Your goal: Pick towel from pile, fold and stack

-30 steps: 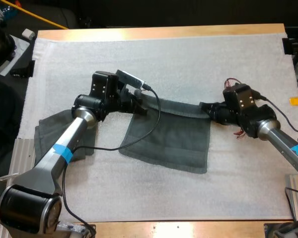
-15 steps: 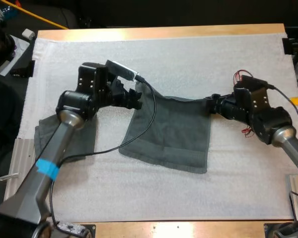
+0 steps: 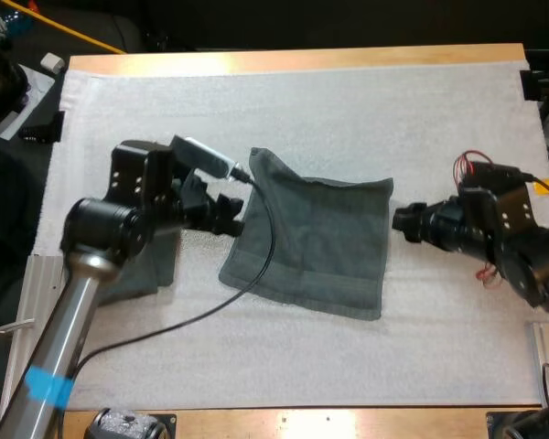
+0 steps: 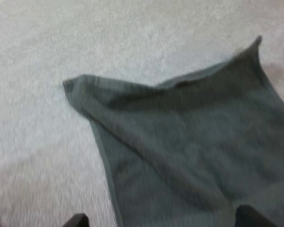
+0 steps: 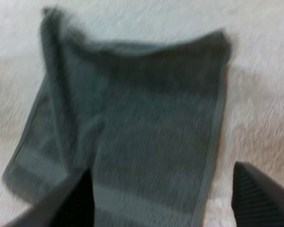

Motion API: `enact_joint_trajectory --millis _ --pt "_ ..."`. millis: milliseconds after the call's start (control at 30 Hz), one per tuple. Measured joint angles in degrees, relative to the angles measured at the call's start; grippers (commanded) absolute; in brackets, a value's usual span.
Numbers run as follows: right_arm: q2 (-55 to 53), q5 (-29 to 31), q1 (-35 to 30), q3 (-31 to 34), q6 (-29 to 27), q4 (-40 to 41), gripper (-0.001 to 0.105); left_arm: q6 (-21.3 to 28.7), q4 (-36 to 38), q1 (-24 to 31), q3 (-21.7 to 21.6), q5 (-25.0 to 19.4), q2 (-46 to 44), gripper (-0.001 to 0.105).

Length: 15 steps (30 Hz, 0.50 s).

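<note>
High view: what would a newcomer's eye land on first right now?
The dark grey-green towel spread in the middle of the white mat, its far left corner rumpled, catches the eye first. The left end effector sits at its left edge and the right end effector just off its right edge, both open. A second towel lies nearer the mat's left edge.

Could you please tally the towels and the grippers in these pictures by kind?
Dark grey-green cloth towels: 2 (spread towel, second towel by my left arm)
Black two-fingered grippers: 2 (left gripper, right gripper, both open)
Total: 4
</note>
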Motion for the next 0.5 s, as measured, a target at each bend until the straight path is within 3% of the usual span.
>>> enact_joint_trajectory --millis 400,500 --pt "-13.52 3.02 11.84 0.00 0.42 16.34 0.059 -0.85 15.03 0.00 1.25 -0.10 -14.36 0.059" --pt "-13.35 3.95 12.88 0.22 1.46 16.38 0.059 -0.85 13.98 0.00 2.11 -0.17 -14.53 0.059"
